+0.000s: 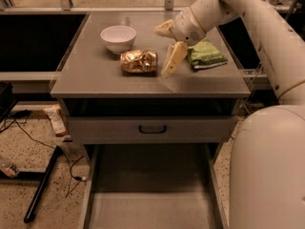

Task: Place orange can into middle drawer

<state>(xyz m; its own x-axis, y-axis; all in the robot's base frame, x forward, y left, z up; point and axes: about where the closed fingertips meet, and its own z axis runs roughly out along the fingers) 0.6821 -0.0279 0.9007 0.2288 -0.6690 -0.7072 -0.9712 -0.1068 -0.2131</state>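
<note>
Only a narrow gap separates the end effector (166, 46) from the orange can (138, 61), with the white bowl (118, 37) behind.

Spread claw (161, 51) just right of orange can (138, 61)
</note>
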